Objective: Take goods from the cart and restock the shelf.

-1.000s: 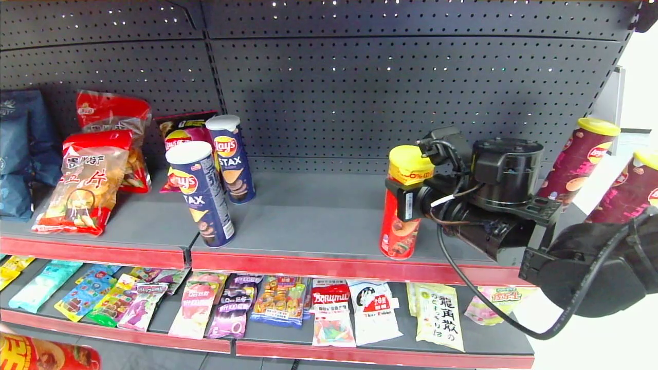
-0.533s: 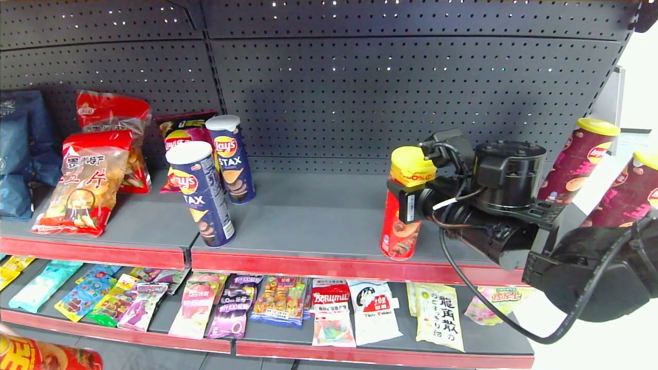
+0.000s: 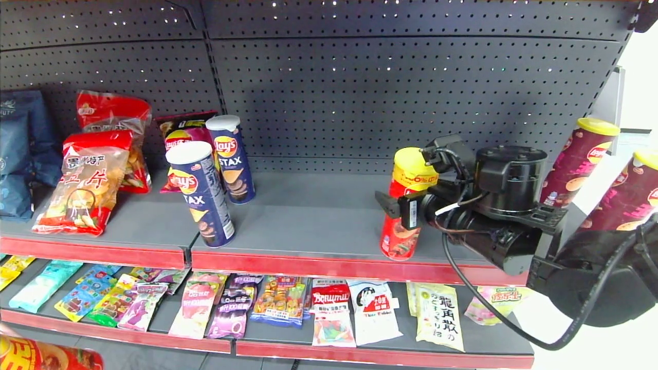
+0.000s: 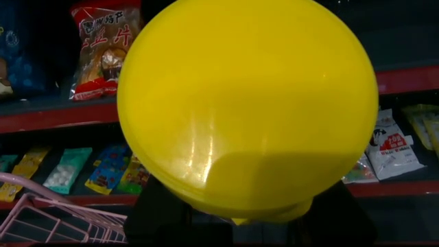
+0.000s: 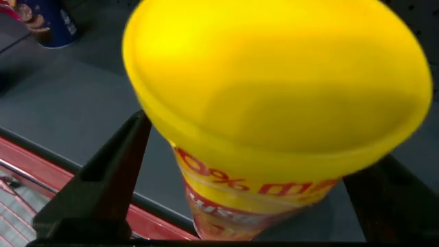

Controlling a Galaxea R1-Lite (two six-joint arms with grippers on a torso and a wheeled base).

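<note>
The red can point(image 3: 398, 239) is a tall tube with a wide yellow lid. A yellow band runs under the lid, and the red body below it carries white print and a picture of chips. It stands upright on the grey shelf point(image 3: 318, 226), close to the shelf's red front edge.

The right tool point(image 3: 398, 203) sits at the can's upper half with its jaws spread. The can stands between the two dark fingers point(image 5: 103, 185). In the right wrist view a gap shows between the nearer finger and the can's side. The contact on the far side is hard to make out.

The left tool point(image 4: 240, 219) pinches a second red can point(image 4: 247, 103). That can's yellow lid faces the left wrist camera, and the dark fingers rise on both sides just under it. The pink wire cart point(image 4: 62, 216) lies below and behind this tool.

Well to the left of the right tool, two blue cans point(image 3: 203, 195) with pale lids stand upright on the same shelf, one behind the other. Farther left lie red and clear snack bags point(image 3: 82, 190). To the right of the right tool, behind its wrist, two maroon cans point(image 3: 578, 159) with yellow lids stand upright. Below the right tool, on the next shelf down, flat sweet packets point(image 3: 329, 308) lie in a row.
</note>
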